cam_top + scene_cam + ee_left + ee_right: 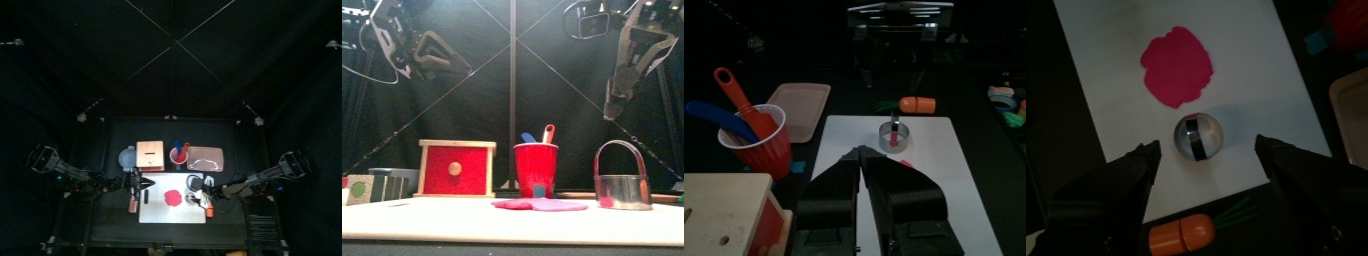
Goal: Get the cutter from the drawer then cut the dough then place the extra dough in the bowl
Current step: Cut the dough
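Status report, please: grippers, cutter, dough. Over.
Left gripper shut, empty; right gripper open over the round metal cutter. Cutter stands on white cutting board beside flat red dough, uncut. Nothing in the way.

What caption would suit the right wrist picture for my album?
Open end effector hovers above a metal cutter standing on the white board beside pink dough.

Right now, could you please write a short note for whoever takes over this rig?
Left gripper: shut, empty, raised by the white board's left side. Right gripper: open, hanging above the cutter. Cutter stands on the board beside the pink dough, which is whole. Done: cutter is out of the drawer. Left: cut the dough, put the extra in the bowl.
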